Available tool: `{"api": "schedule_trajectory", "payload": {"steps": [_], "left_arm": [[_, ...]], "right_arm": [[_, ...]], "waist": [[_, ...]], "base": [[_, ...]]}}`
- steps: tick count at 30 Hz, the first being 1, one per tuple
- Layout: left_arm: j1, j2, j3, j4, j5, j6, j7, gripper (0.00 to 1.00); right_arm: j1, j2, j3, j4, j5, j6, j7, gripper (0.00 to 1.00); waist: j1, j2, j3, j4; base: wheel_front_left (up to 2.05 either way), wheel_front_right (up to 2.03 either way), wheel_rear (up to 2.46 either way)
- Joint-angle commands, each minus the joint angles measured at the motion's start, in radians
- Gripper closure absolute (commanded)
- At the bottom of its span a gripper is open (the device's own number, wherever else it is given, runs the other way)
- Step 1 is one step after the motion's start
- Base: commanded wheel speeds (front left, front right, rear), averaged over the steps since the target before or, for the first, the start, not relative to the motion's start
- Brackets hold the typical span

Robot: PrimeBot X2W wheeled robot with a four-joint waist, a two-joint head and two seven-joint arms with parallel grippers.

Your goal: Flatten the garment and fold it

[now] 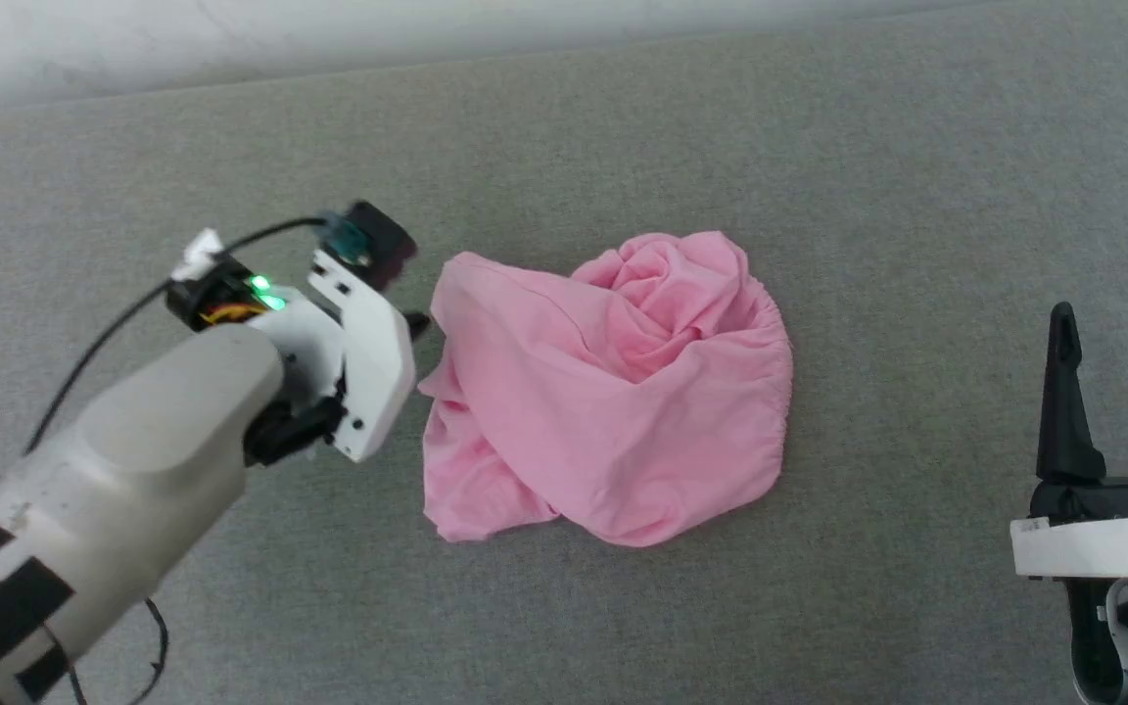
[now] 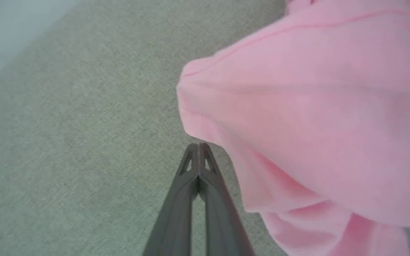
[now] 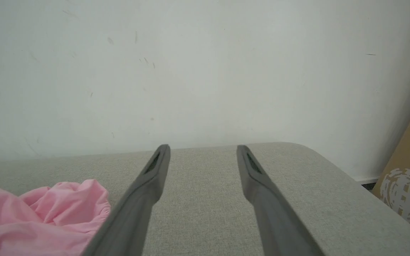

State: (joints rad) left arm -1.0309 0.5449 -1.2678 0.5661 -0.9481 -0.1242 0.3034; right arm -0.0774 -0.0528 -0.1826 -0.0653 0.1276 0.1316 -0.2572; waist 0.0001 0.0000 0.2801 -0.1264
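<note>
The garment (image 1: 613, 392) is seen crumpled in a heap on the grey fabric surface (image 1: 868, 147), so flattening is judged barely begun. The left hand (image 2: 199, 145) is closed at the garment's left edge, with no cloth seen pinched. The right hand (image 1: 1112, 323) is held wide open and empty, well to the garment's right. A true catch of that edge is called for next.

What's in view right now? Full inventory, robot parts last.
garment: one, light pink, crumpled in a heap mid-surface
surface: one, grey fabric, under the garment
wall: one, white, behind the surface's far edge
cardboard panel: one, brown with white print, beyond the surface's rounded corner
left hand: one, dark fingers, shut, tips at the garment's left edge
right hand: one, dark fingers, open, right of the garment, apart from it
</note>
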Motion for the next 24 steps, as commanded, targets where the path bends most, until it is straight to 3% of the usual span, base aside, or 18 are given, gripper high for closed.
{"api": "schedule_trajectory", "payload": {"steps": [1, 10, 11, 20, 24], "left_arm": [[-0.023, 0.016, 0.008, -0.005, -0.012, -0.006, -0.029, 1.00], [-0.001, 0.095, 0.048, -0.034, -0.044, -0.006, -0.172, 1.00], [0.008, 0.090, 0.049, -0.037, -0.055, -0.006, -0.173, 0.00], [-0.108, 0.065, 0.065, -0.066, -0.029, -0.002, -0.152, 0.00], [-0.179, 0.063, 0.044, -0.108, -0.013, -0.004, -0.063, 0.00]], "right_arm": [[0.003, 0.003, 0.001, -0.002, -0.010, -0.001, -0.005, 0.00], [0.028, 0.003, -0.024, -0.011, -0.020, -0.001, -0.005, 0.00], [0.029, 0.003, -0.026, -0.011, -0.021, -0.001, -0.005, 0.00], [0.023, 0.003, -0.006, -0.010, -0.037, -0.001, -0.005, 0.00], [0.032, 0.003, -0.013, -0.010, -0.032, -0.001, -0.005, 0.00]], "waist": [[-0.0001, 0.0000, -0.020, 0.022], [-0.0001, 0.0000, -0.045, 0.083], [-0.0001, 0.0000, -0.047, 0.089], [-0.0001, 0.0000, -0.065, 0.099], [-0.0001, 0.0000, -0.071, 0.087]], "base": [[0.00, 0.00, 0.00], [0.00, 0.00, 0.00], [0.00, 0.00, 0.00], [0.00, 0.00, 0.00], [0.00, 0.00, 0.00]]}}
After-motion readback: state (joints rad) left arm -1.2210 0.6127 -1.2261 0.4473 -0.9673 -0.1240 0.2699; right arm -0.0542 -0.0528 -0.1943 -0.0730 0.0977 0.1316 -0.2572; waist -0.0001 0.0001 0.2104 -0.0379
